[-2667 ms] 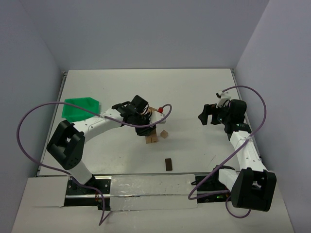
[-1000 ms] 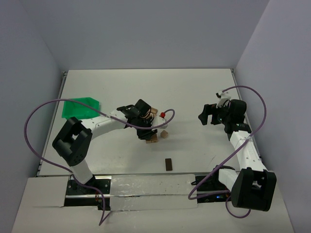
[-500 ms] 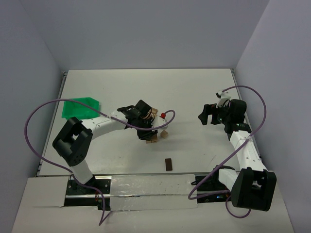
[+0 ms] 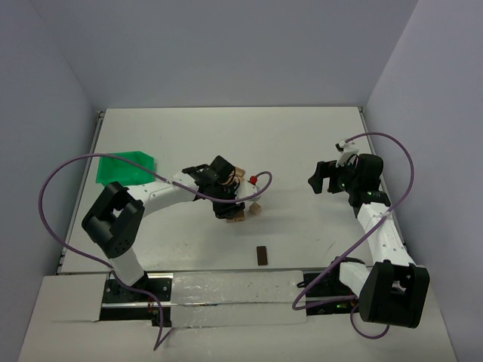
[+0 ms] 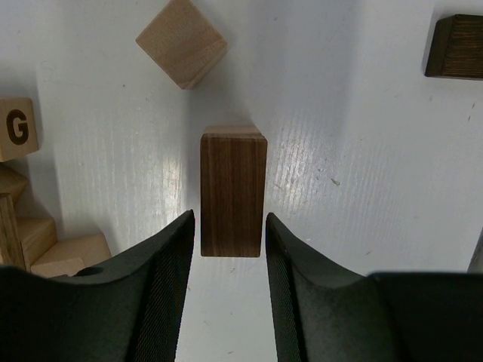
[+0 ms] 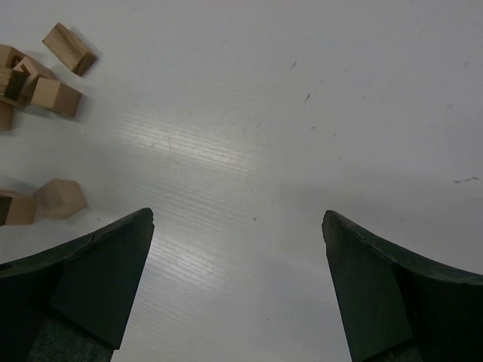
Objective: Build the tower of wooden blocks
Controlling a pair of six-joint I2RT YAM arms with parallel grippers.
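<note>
Wood blocks (image 4: 238, 218) sit bunched under the left claw (image 5: 229, 219), mid-table. Tower (image 5: 21, 230): it stands between the claw's fingers, topped by a brown block; a loose tan pile lies just off the left finger, with a lettered block (image 5: 15, 128) beyond it.

Change noted: a few seconds back the left arm stood higher over the pile. It has since dropped and settled, and in the last instant the jaws have eased apart a touch. They now stand narrow, straddling the near end of a brown grained block (image 5: 233, 188). A sliver of white table (image 5: 362, 188) shows between that block and the left finger. On the right side I cannot tell touching from just clear. It reads as a let-go, not a grip. My judgement: the piece is set down on the stack, so the tower gains a piece.

A loose tan cube (image 5: 181, 41) lies ahead of the fingertips, and a dark block (image 5: 456, 45) lies ahead and off to the right.

Right claw (image 6: 238, 219): wide open, holding nothing, well apart from the pile, unmoved throughout.

Hard to make out: from above, the left claw covers the stack, so its layers cannot be counted. The wrist view cuts the loose pile at the frame edge and behind the left finger. The dark block is clipped at the corner.
</note>
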